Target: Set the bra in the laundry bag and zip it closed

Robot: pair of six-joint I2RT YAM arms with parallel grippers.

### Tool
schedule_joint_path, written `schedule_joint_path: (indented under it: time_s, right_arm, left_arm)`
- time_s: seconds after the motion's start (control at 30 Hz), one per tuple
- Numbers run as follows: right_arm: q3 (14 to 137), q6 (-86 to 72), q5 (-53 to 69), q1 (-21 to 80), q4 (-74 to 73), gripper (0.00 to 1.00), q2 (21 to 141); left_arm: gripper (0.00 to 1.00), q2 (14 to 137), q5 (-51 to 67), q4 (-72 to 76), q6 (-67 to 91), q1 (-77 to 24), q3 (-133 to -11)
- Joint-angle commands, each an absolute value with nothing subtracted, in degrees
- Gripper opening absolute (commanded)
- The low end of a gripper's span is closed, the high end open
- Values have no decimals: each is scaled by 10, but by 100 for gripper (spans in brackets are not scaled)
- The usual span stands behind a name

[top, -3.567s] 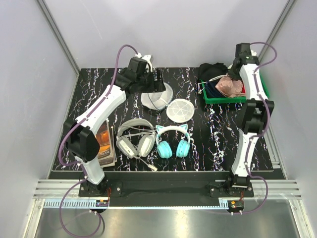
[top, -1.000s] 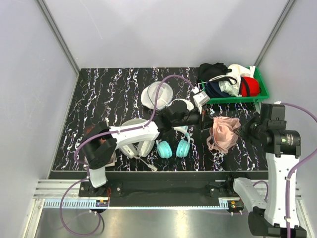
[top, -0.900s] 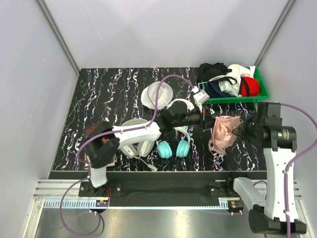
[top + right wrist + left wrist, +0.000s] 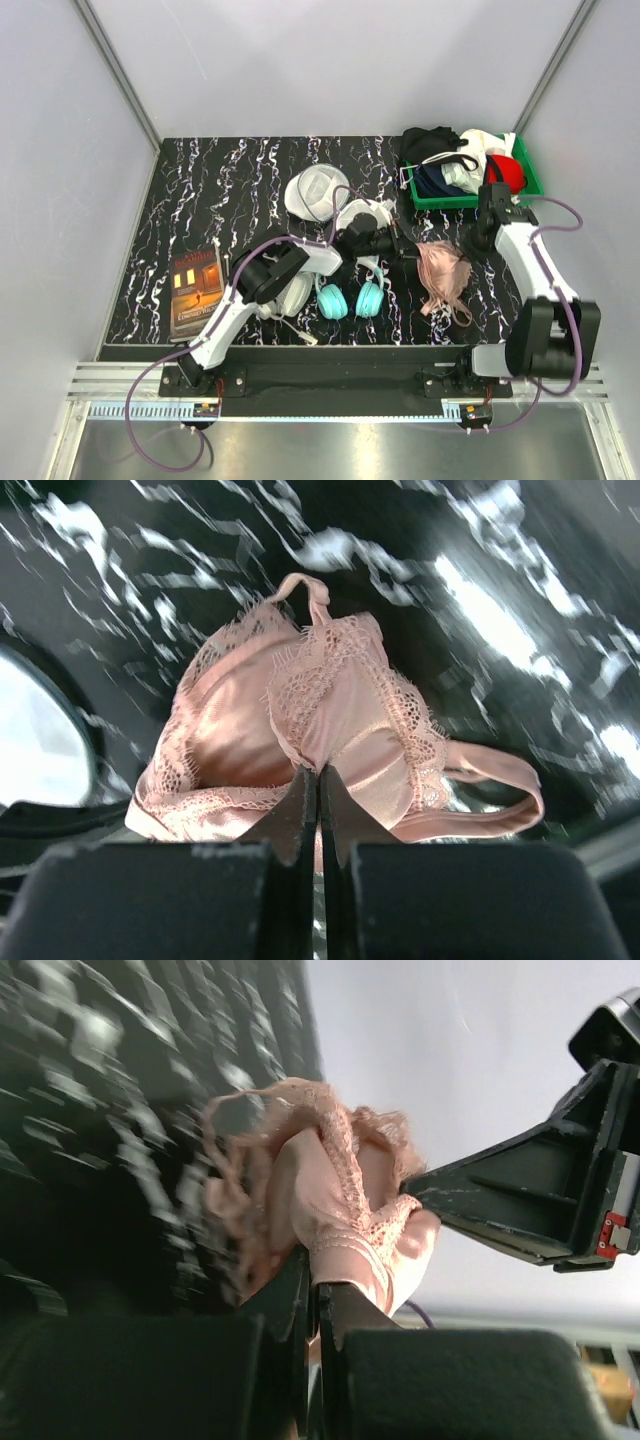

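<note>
Dusty-pink lace bra (image 4: 443, 268), black white-veined table (image 4: 220, 190), green bin (image 4: 450, 203)

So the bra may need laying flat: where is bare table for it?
Largest bare patch: far left of the table, between the book and the back edge, left of the laundry bag. Crowded: the middle, teal headphones, left gripper and right gripper shut on the bra.

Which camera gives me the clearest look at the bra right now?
Right wrist: the bra fills the frame, both lace cups and a strap clear, pinched by the right gripper. Left wrist shows it bunched, partly blurred, pinched by the left gripper. Top external shows it small, between both grippers.
</note>
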State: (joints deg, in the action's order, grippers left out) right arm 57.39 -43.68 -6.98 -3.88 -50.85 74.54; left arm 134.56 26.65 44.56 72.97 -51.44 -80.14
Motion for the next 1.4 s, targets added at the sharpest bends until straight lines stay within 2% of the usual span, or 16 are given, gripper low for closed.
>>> schedule_joint_path:
  time_s: [0.0, 0.17, 0.2, 0.27, 0.3, 0.43, 0.5, 0.53, 0.57, 0.63, 0.8, 0.83, 0.87, 1.1, 1.2, 1.37]
  right_arm:
    - [627, -413, -98, -38, -428, 0, 820]
    - [643, -429, -49, -38, -396, 0, 867]
    - [647, -429, -47, -37, -395, 0, 879]
    - [658, -425, -41, -38, -393, 0, 892]
    - [663, -421, -39, -38, -394, 0, 903]
    - [678, -422, -34, -37, -394, 0, 917]
    - [681, -416, -36, -38, -395, 0, 918]
    - [681, -416, -39, -38, -396, 0, 917]
    - [682, -416, -41, -39, -399, 0, 915]
    - [686, -413, -39, -42, -403, 0, 913]
    - [696, -412, -35, -44, -410, 0, 913]
    - [697, -411, -34, -44, -412, 0, 914]
    - [698, -408, -33, -45, -412, 0, 915]
    - [697, -404, -2, -47, -414, 2, 925]
    - [704, -413, 32, -47, -411, 8, 938]
    - [713, -424, 56, -47, -417, 41, 962]
  left_arm:
    - [1, 1353, 286, 408, 730, -495, -851]
    - [12, 1370, 296, 368, 729, -486, -864]
    - [20, 1372, 300, 359, 724, -485, -865]
    - [28, 1373, 306, 345, 715, -485, -869]
    - [38, 1373, 311, 340, 714, -485, -869]
    - [57, 1367, 337, 329, 688, -482, -874]
    - [61, 1354, 342, 342, 679, -479, -860]
    - [69, 1349, 342, 331, 665, -477, -856]
    - [71, 1342, 344, 317, 653, -477, -859]
    - [74, 1334, 346, 278, 619, -475, -860]
    - [73, 1308, 349, 218, 579, -472, -852]
    - [79, 1303, 349, 201, 571, -472, -846]
    - [80, 1293, 348, 183, 560, -469, -845]
    - [82, 1259, 331, 157, 502, -462, -824]
    - [83, 1265, 341, 172, 509, -461, -844]
    - [83, 1307, 362, 186, 531, -461, -894]
